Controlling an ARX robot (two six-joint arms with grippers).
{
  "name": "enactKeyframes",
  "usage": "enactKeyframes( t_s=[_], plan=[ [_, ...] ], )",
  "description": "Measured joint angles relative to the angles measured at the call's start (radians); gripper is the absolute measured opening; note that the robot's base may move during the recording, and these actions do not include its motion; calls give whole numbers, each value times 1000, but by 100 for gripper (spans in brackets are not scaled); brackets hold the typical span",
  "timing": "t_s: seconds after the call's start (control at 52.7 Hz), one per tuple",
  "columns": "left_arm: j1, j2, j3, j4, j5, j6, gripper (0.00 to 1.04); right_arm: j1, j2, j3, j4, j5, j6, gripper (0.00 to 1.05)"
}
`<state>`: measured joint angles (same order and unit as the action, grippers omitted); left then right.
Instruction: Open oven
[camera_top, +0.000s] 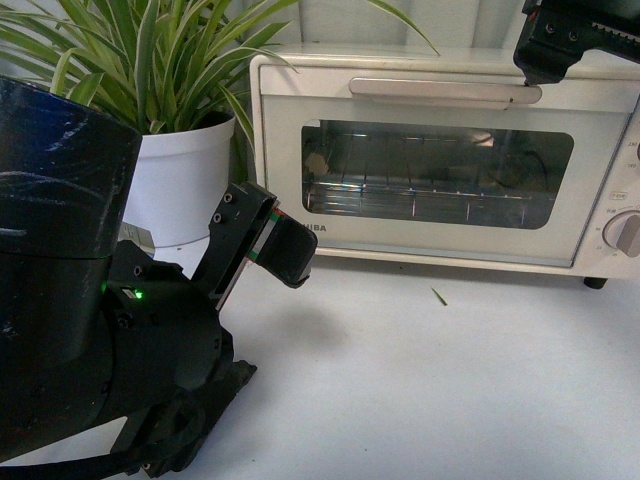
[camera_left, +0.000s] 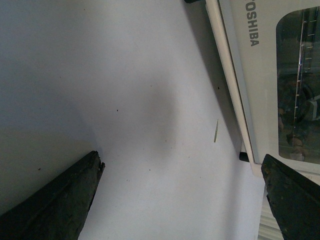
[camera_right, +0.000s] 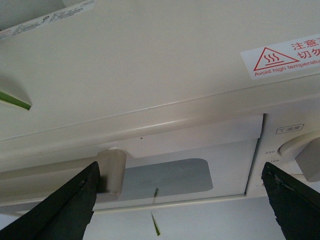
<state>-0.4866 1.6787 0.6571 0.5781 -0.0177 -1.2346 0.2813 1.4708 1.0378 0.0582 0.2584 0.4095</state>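
Observation:
The cream-white oven (camera_top: 440, 215) stands at the back of the table with its glass door shut; its long bar handle (camera_top: 440, 90) runs across the door's top. My right gripper (camera_top: 545, 60) is open and hovers just above the handle's right end; in the right wrist view the handle's end (camera_right: 110, 172) sits beside one finger (camera_right: 65, 210), between the spread jaws. My left gripper (camera_top: 285, 245) is open and empty, low in front of the oven's left lower corner; its wrist view shows the oven front (camera_left: 260, 75) and bare table.
A potted green plant in a white pot (camera_top: 180, 180) stands left of the oven. The oven's knob (camera_top: 625, 232) is at its right side. A small leaf scrap (camera_top: 438, 296) lies on the white table (camera_top: 420, 380) in front of the oven.

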Motion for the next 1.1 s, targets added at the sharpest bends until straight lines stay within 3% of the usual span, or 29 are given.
enactKeyframes(
  t_s=[0.494,1.101],
  plan=[
    [7,0,2,-2,3,0,98,2,9,3,-25,-39,-10,95],
    [8,3,2,-2,2,0,98,43,-169,-301,116,-126,-76,95]
  ],
)
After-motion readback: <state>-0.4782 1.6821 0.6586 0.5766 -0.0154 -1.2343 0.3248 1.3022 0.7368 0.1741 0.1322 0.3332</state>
